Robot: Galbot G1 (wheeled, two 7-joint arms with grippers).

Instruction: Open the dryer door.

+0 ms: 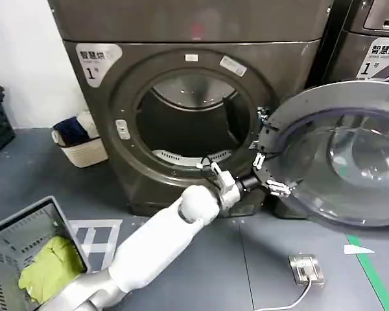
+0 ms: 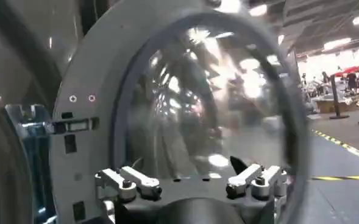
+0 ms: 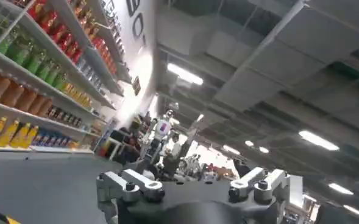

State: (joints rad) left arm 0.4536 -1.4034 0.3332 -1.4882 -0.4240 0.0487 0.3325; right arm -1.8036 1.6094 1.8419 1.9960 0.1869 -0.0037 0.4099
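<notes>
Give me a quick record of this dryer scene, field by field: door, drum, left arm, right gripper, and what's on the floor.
door: dryer door swung wide open to the right of the opening
drum: drum exposed, looks empty
left gripper: left gripper open, at the door's inner rim near the hinge side
right gripper: right gripper open, pointing up toward the ceiling, away from the dryer
floor: grey basket holding a green cloth at lower left; white basket beside the dryer

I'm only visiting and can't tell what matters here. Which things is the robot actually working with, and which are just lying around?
Part of the job:
- dryer door, swung open
- dryer
- left gripper, open at the door's rim

Just lying about:
- grey crate with green cloth
- white basket
- floor socket
</notes>
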